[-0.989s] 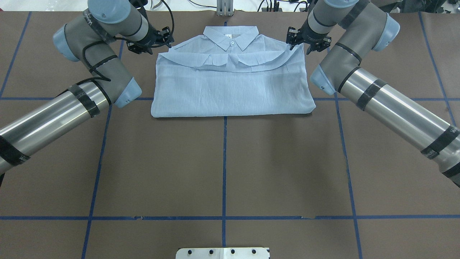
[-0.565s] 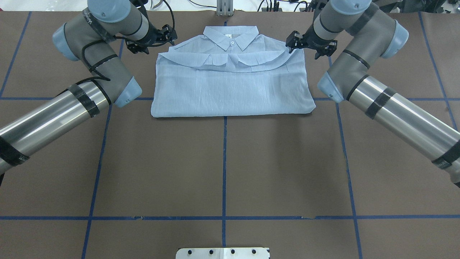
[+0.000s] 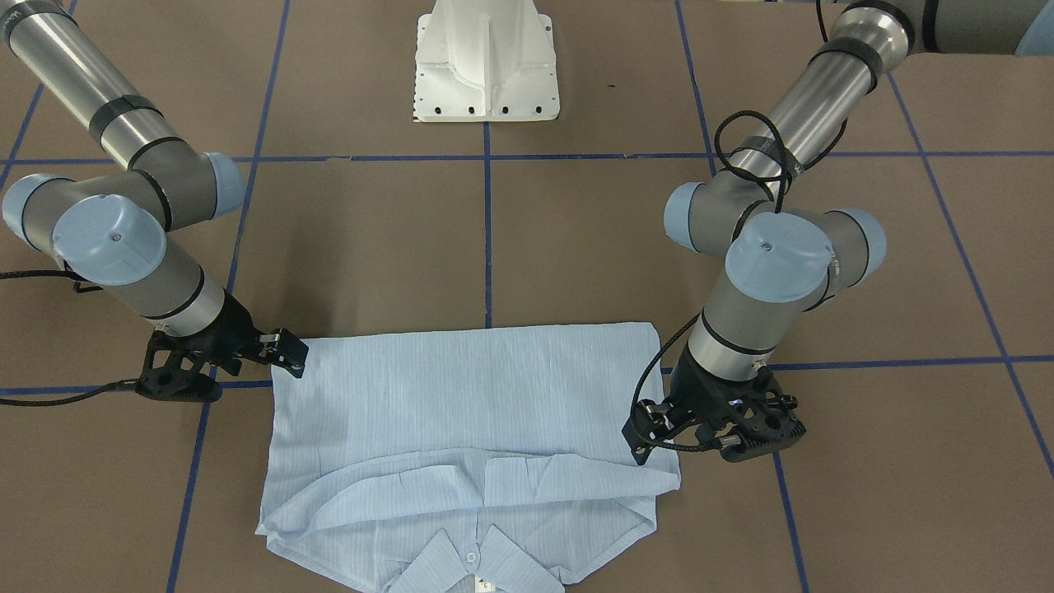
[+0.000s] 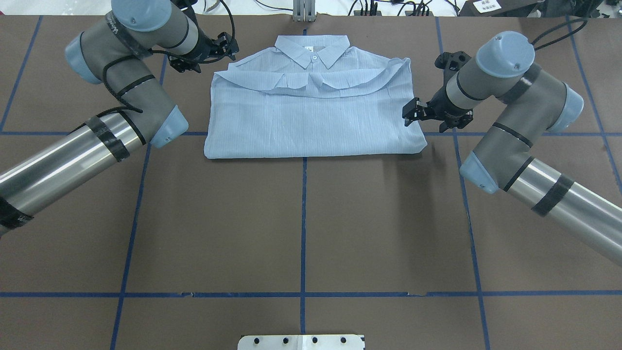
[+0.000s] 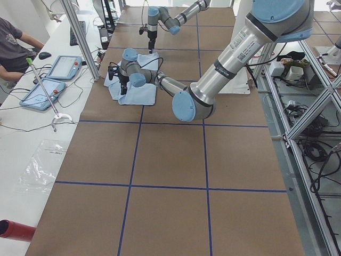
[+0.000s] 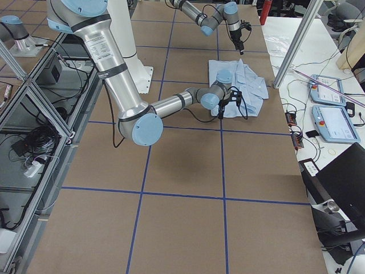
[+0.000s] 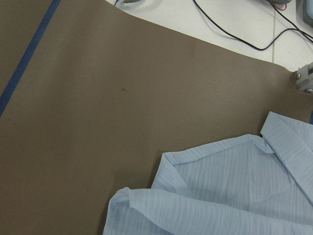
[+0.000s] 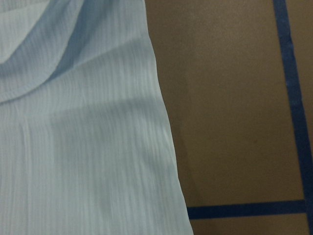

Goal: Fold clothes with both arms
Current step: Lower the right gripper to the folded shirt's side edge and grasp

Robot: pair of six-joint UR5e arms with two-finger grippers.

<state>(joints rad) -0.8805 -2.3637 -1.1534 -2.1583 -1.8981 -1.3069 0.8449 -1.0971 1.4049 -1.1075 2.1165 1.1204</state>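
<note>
Blue shirt [image 4: 311,116], one; arms [image 4: 127,95] [image 4: 515,97], two

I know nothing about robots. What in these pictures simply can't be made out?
Shirt sleeves: in no view, seemingly folded under the cloth.
Right gripper: overhead, small and dark at the shirt's edge; open or shut, touching or not, unclear.
Left gripper: same, by the shoulder.
Wrist views: no fingers in frame.
Collar label: overhead, too small to read.
Collar: front-facing view, cut by the bottom edge.
</note>
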